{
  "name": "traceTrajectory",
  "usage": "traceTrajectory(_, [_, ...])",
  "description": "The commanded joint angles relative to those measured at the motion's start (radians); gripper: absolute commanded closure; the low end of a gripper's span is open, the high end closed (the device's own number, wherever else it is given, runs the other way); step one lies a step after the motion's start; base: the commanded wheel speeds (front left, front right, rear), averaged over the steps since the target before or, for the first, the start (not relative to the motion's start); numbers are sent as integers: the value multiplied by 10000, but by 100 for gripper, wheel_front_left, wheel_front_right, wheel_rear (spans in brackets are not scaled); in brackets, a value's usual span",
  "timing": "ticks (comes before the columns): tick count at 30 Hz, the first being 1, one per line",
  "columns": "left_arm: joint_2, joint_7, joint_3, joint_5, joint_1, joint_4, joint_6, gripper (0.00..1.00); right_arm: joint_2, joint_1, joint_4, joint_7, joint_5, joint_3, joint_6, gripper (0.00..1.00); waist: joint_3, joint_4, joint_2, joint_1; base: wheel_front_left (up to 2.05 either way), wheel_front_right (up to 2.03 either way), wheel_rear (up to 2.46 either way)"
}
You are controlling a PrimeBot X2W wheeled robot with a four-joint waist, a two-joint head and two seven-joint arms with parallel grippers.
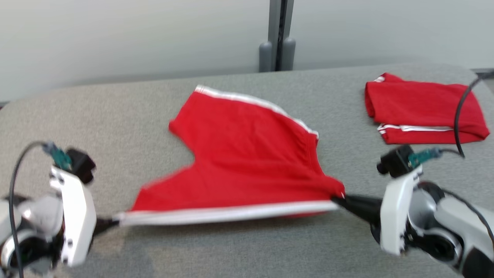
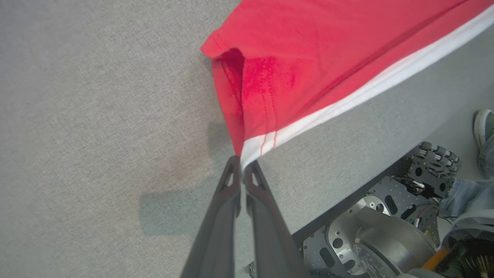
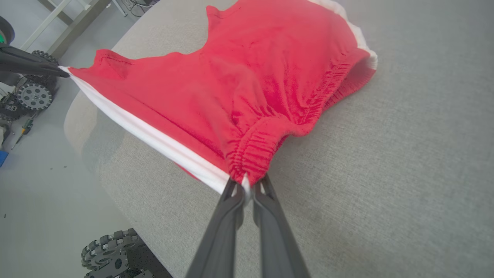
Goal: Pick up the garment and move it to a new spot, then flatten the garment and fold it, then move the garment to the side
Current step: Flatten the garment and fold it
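Observation:
The garment [image 1: 247,154] is a pair of red shorts with white side stripes, spread on the grey table [image 1: 239,251]. Its near striped edge is pulled taut between both grippers and lifted a little off the cloth surface. My left gripper [image 1: 115,221] is shut on the leg-hem corner [image 2: 249,148] at the lower left. My right gripper [image 1: 337,200] is shut on the elastic waistband corner [image 3: 249,170] at the lower right. The far leg and the far stripe [image 1: 251,101] lie flat on the table. In the right wrist view the left gripper's fingers [image 3: 34,66] show at the upper left.
A second red garment [image 1: 422,110], folded, lies at the table's far right with a black cable [image 1: 461,112] hanging across it. A grey post [image 1: 277,38] stands behind the table. The robot's wheeled base [image 2: 386,231] and a person's shoe [image 2: 482,127] show past the table's near edge.

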Motion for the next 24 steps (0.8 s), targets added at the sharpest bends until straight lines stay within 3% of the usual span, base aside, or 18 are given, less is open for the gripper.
traceTrajectory(1, [327,55,-9,-67,249,-203,229,100,-337,296,-10,112,-157,-14,-76,100,-250,-141,0,0,0,0,0])
traceTrajectory(6, [1426,301,-114,-708,1191,-1907,927,100,-894,1003,-354,718,-315,-99,-81,100,-313,-319,0,0,0,0,0])
traceTrajectory(9, [1782,157,-44,-997,1510,-2528,1217,100,-1049,1213,-500,1133,-341,-284,-87,100,-236,-424,0,0,0,0,0])
traceTrajectory(15, [1821,142,-58,-1096,1585,-2999,1439,100,-984,1384,-894,1696,-350,-848,-85,100,-22,-502,0,0,0,0,0])
traceTrajectory(24, [1570,1133,433,-619,-111,-2347,1232,100,-353,985,-808,2466,-149,-2107,-78,100,843,-542,0,0,0,0,0])
